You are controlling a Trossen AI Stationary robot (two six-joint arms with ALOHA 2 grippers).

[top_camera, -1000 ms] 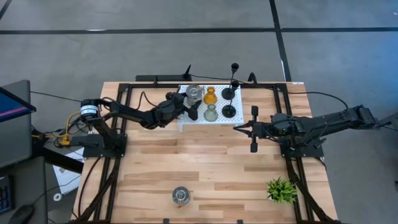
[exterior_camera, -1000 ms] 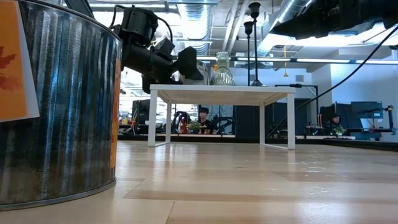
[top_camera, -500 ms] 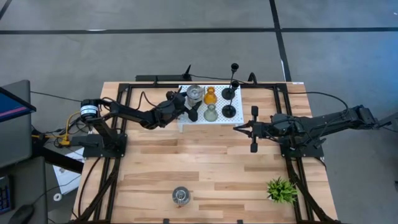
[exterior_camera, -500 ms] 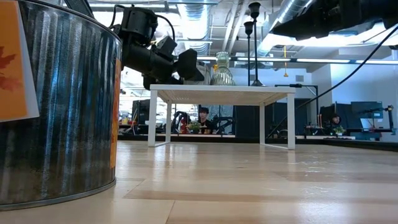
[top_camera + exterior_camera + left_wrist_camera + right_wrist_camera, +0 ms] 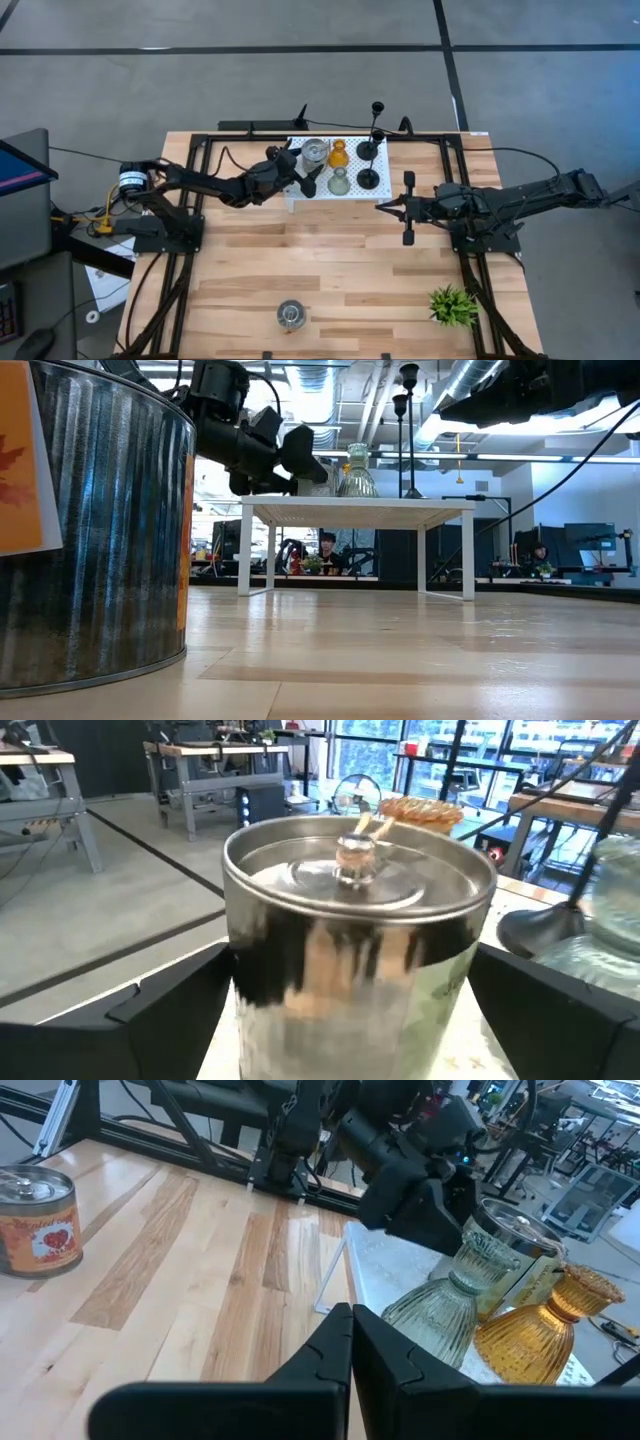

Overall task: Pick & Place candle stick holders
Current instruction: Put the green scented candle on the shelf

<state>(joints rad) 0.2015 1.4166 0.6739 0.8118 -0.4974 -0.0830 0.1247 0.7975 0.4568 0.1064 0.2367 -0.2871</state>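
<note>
The left claw point(image 5: 302, 170) reaches onto the white stand point(image 5: 300, 199) at the back of the wooden surface point(image 5: 330, 260). Its two dark fingers point(image 5: 170, 1020) are spread apart, one on each side of a shiny silver jar holder point(image 5: 355, 960), but I cannot tell if they touch it. Just beside that jar on the stand are the amber glass holder point(image 5: 338, 154) and the grey-green holder point(image 5: 339, 182). Next to those stand two black holders with thin stems and round bases point(image 5: 368, 179), at the stand's right end. The right claw point(image 5: 392, 206) hangs over the surface, near the right side of the stand, and its fingers point(image 5: 345, 1350) are pressed together with nothing in them. Another silver jar holder point(image 5: 291, 315) sits alone near the front edge of the surface, well apart from the stand. A spiky green plant point(image 5: 453, 305) sits near the front right corner.
</note>
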